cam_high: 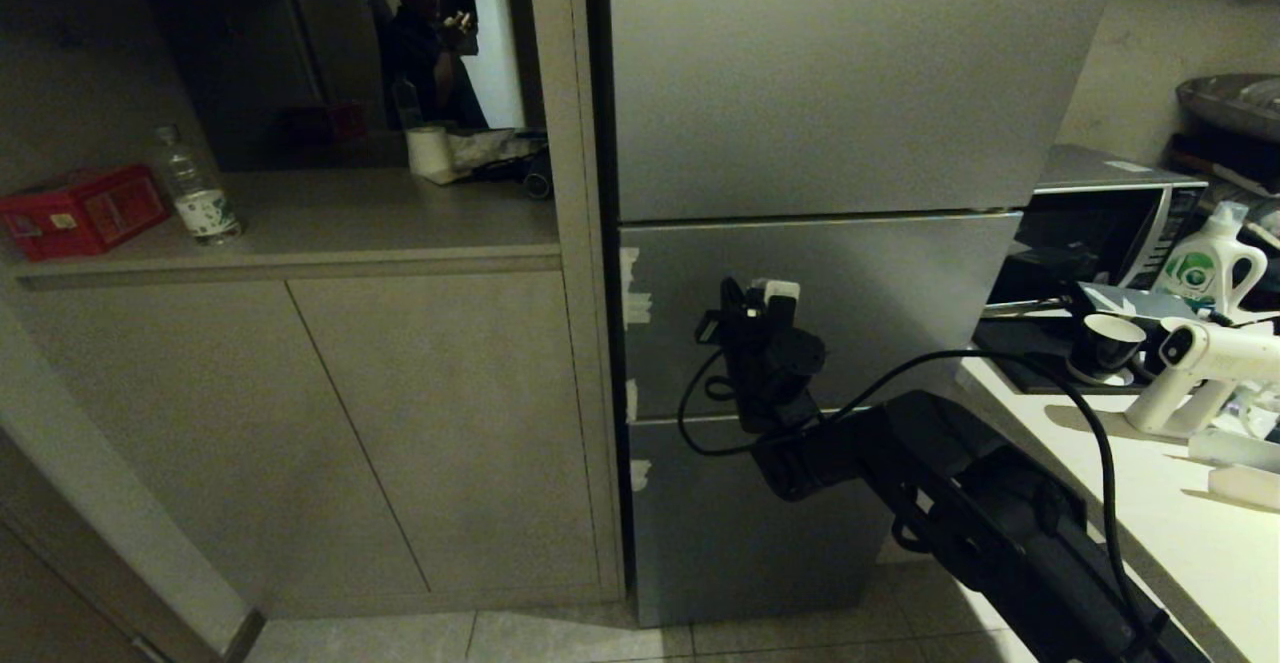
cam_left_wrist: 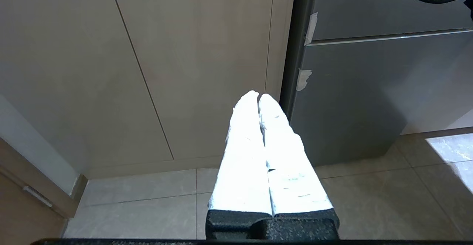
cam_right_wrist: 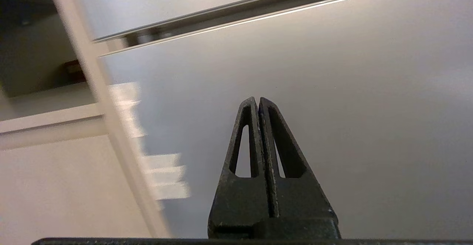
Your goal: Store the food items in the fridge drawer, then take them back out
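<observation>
Fridge drawer not visible: grey fridge (cam_high: 800,323) fully shut, food items nowhere in view. Right gripper (cam_right_wrist: 258,102) pinched shut, empty, raised before fridge's middle panel. Left gripper (cam_left_wrist: 258,97) shut, empty, low beside fridge. Risk: closed fingertips skid off flat handleless panel; drawer stays unreachable.
</observation>
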